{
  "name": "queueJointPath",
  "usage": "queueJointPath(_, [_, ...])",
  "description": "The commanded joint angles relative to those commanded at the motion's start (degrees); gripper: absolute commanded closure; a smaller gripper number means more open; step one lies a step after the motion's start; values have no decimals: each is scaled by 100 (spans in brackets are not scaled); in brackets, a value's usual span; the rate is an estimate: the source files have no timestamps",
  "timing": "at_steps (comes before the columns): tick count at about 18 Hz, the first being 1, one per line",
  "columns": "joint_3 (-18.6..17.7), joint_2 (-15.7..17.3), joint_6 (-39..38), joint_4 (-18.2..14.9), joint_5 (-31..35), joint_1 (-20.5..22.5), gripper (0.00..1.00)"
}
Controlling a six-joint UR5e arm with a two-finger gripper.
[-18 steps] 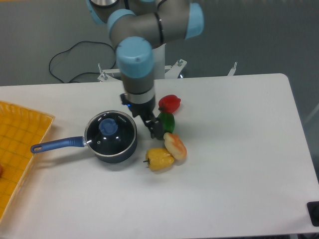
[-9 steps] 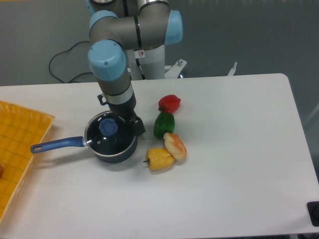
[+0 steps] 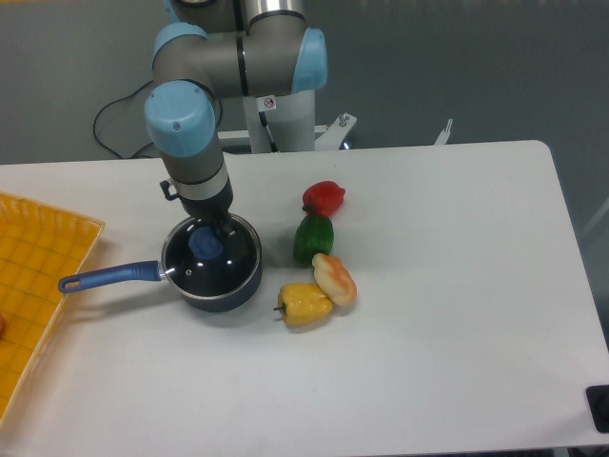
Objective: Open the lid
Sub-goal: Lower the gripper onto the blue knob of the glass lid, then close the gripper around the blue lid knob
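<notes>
My gripper (image 3: 215,228) sits right over the lid (image 3: 213,255), at its blue knob (image 3: 206,244); my wrist hides the fingertips, so I cannot tell how the jaws stand. Lid is on the saucepan (image 3: 205,286) on the table (image 3: 447,314). Orange tray (image 3: 38,276) is cut off at left edge.

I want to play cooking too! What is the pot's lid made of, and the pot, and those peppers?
The lid looks like clear glass with a thin metal rim and a blue, probably plastic knob. The saucepan seems dark blue coated metal. The peppers look like glossy plastic toys, though that's a guess.
</notes>
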Motion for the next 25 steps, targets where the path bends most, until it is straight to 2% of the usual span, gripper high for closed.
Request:
queueJointPath(7, [9, -44, -35, 62, -9, 0, 0])
queueJointPath(13, [0, -105, -193, 299, -9, -17, 0])
queueJointPath(25, [-26, -123, -272, 290, 18, -70, 0])
